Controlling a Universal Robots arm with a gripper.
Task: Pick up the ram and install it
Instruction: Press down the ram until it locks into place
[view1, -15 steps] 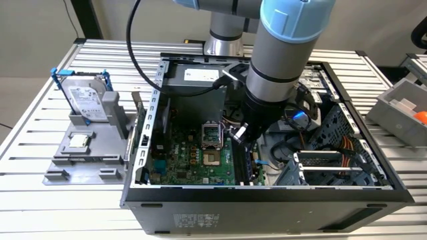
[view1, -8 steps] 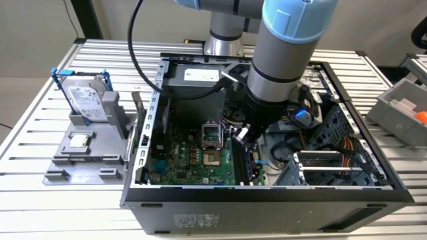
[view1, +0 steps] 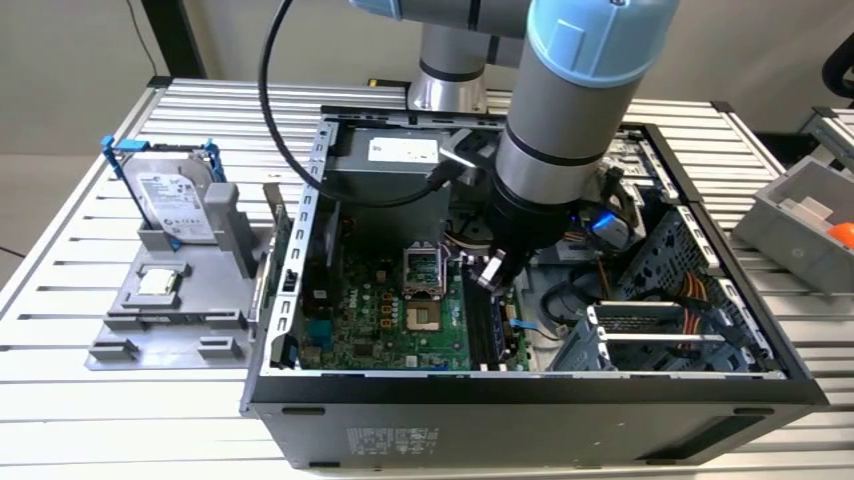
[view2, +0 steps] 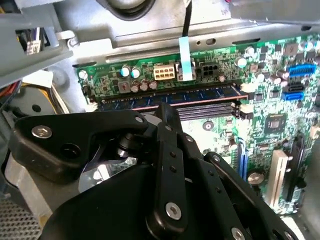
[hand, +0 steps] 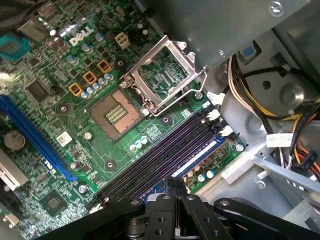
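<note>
Exterior view: end effector (view1: 490, 272) lowered inside case (view1: 534, 385), over slots (view1: 491, 330) at board's 3 o'clock edge.

Second wrist view: ram (view2: 167, 96) seen seated in outermost slot, just beyond fingertips.

First wrist view: fingers (hand: 172, 200) closed together, nothing held; installation judged nearly done.

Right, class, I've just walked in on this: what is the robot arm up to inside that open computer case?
The arm reaches down into the open computer case, its gripper low over the memory slots beside the empty processor socket. In the second wrist view, the ram sits lengthwise in a slot at the motherboard's edge, just beyond the gripper. Whether the gripper touches it is unclear. The hard drive stands in a holder outside the case.
</note>
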